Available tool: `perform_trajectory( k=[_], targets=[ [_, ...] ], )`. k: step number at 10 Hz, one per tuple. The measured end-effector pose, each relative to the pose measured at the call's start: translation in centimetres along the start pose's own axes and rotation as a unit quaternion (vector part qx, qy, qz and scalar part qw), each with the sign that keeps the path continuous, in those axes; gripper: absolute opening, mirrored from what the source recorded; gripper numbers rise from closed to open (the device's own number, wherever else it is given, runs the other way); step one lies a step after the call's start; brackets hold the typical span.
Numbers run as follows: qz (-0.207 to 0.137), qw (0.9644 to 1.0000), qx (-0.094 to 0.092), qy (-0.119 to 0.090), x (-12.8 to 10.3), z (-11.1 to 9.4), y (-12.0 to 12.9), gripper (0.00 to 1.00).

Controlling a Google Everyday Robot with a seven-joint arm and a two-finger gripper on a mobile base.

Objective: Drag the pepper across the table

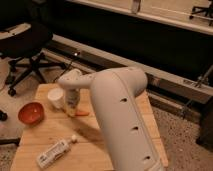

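1. The arm (120, 115) covers the near right of the surface (47, 132), so a drag that way could run unseen to the edge.
2. The gripper (72, 107) is down at far centre, over the left end of the pepper (82, 113). I cannot tell how far open it is. With a loose hold the pepper may roll free.
3. The bowl (31, 113) and cup (56, 98) block a drag to the left; the cup is just beside the gripper.
4. The bottle (54, 153) lies near left, well apart.

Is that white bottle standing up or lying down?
Lying on its side: the white bottle rests lengthwise on the table. The gripper is down at the pepper.
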Motion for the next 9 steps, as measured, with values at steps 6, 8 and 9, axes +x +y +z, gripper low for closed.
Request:
perform_trajectory(
  k=[6,8,9],
  targets=[
    [0.068,0.9976,-0.002,0.009,5.7,0.2,-0.2,0.40],
    [0.083,0.9964,-0.001,0.011,7.3,0.2,-0.3,0.40],
    [0.092,0.9957,0.000,0.011,7.9,0.2,-0.5,0.40]
  ],
)
